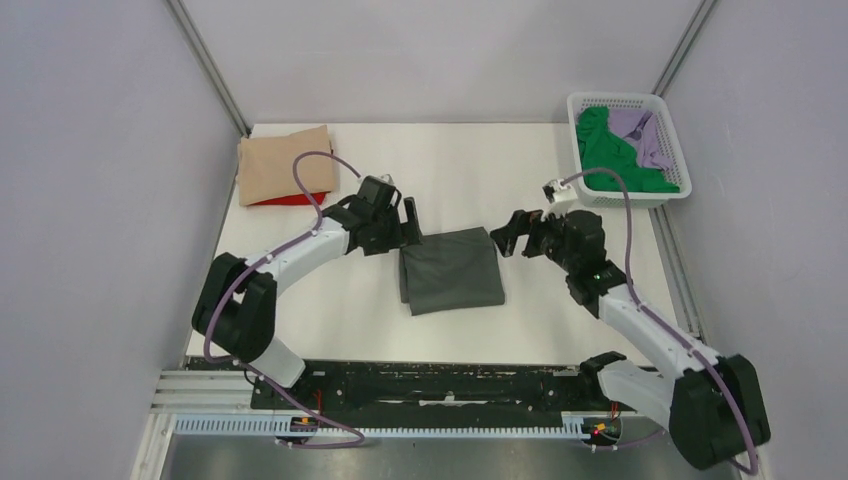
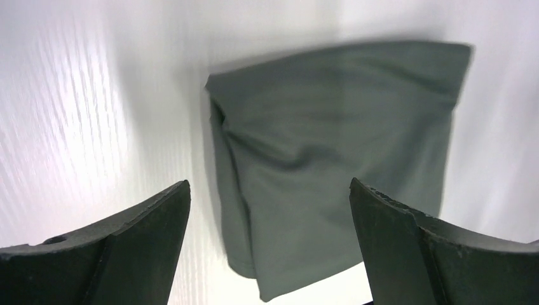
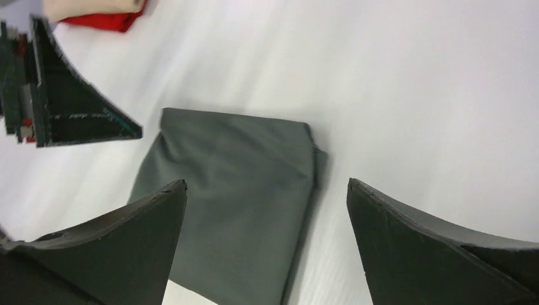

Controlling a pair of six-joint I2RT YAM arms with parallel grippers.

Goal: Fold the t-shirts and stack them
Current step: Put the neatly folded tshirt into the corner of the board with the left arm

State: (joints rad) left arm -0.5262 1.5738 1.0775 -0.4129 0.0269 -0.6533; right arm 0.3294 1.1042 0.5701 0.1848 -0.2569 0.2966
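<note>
The white bench [image 1: 560, 320] fills most of my overhead view, with both arms reaching in from the near edge.

The white lattice basket [image 1: 640, 200] sits at the far right corner. Inside it the green t-shirt [image 1: 610, 160] lies bunched up and takes most of the room, with the lilac t-shirt [image 1: 645, 140] crumpled on top of it toward the far right side.

The dark grey t-shirt [image 1: 452, 270] lies in the middle of the bench, folded into a rough rectangle, flat and on its own. In the left wrist camera it [image 2: 330, 159] shows a few soft creases and a thick folded edge on one side.

At the far left corner the tan t-shirt [image 1: 285, 165] rests folded on top of the red t-shirt [image 1: 285, 199]. Only a strip of red shows along the tan one's near edge.

My left claw [image 1: 408, 222] is at the far left corner of the grey shirt, spread wide and pinching nothing. Its wrist view looks down between the two fingers onto the cloth. Neither fingertip touches the fabric.

My right claw [image 1: 508, 237] is just off the grey shirt's far right corner, also spread wide and empty, pointing toward the left claw.
</note>
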